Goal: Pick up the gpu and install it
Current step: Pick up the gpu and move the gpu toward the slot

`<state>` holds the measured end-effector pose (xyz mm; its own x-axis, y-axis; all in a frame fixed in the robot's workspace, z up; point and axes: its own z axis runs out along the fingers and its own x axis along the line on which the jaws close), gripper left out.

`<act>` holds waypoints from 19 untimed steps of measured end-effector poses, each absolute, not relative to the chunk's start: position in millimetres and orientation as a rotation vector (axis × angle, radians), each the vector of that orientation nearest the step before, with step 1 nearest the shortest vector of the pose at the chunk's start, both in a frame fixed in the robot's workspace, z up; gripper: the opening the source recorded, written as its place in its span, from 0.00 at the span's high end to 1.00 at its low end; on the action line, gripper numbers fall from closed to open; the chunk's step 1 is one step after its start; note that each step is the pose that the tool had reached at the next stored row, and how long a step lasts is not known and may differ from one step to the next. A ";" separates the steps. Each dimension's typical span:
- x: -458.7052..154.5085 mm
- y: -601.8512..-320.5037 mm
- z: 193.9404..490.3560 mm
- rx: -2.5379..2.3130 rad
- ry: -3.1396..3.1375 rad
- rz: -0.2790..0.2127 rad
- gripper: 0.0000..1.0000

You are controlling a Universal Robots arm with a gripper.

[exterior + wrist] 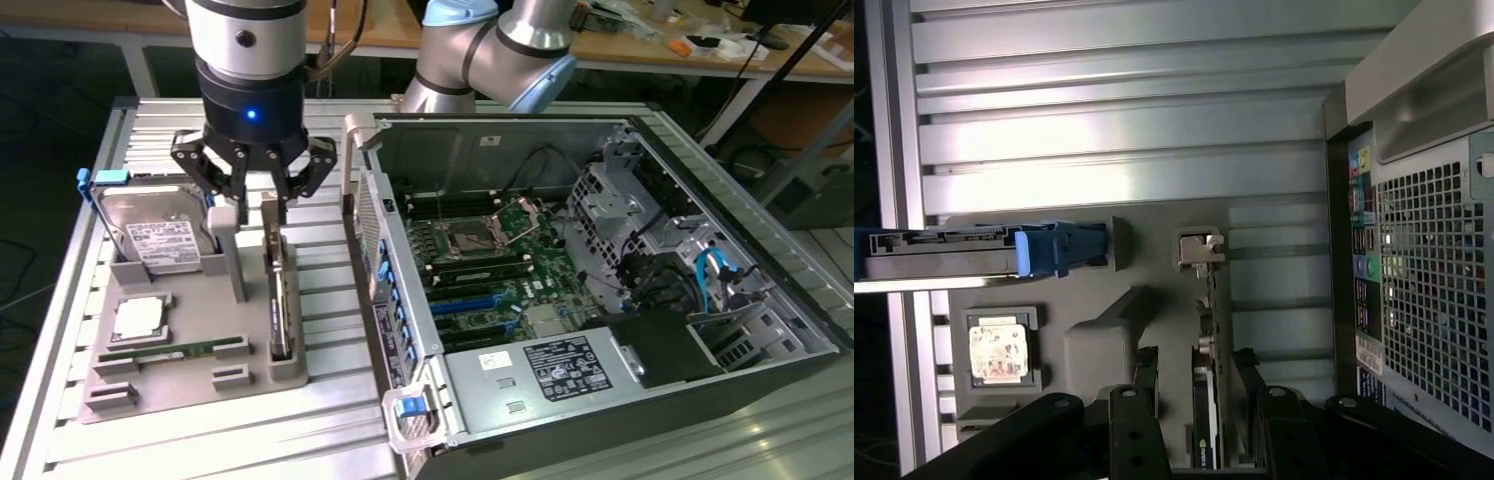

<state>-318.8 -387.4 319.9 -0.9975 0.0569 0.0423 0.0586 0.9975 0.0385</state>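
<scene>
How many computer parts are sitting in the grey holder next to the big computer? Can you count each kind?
gpu: 1
hard drive: 1
processor chip: 1
memory stick: 1
Total in the grey holder: 4

The bench [334, 430] is ribbed, satin-bright metal; the holder tray [200, 385] is matt grey plastic; the gpu [279, 300] has a dark, dull board; the computer case [507, 135] is bare sheet metal; the end effector [254, 205] is matt black.
</scene>
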 end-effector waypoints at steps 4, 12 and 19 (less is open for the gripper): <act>-318.8 -387.4 316.0 -0.087 -3.099 -0.061 0.58; -318.8 -388.0 310.5 -0.081 -3.099 -0.061 0.58; -318.8 -396.2 308.8 -0.064 -3.099 -0.055 0.58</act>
